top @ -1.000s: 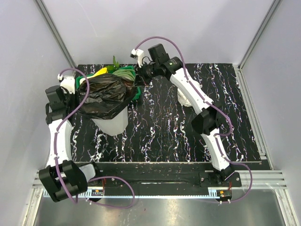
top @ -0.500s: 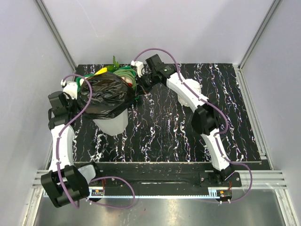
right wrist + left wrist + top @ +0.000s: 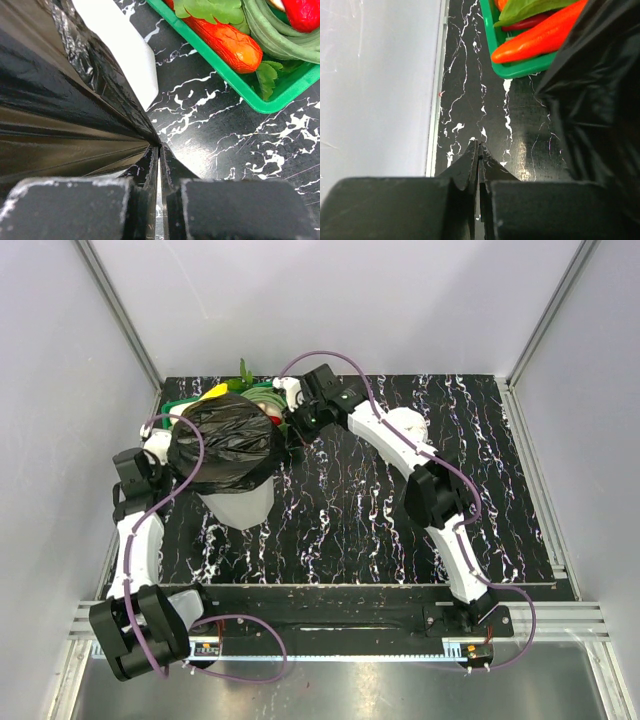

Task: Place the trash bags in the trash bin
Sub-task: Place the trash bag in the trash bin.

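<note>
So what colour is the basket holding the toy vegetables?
Green. The basket shows best in the right wrist view.
</note>
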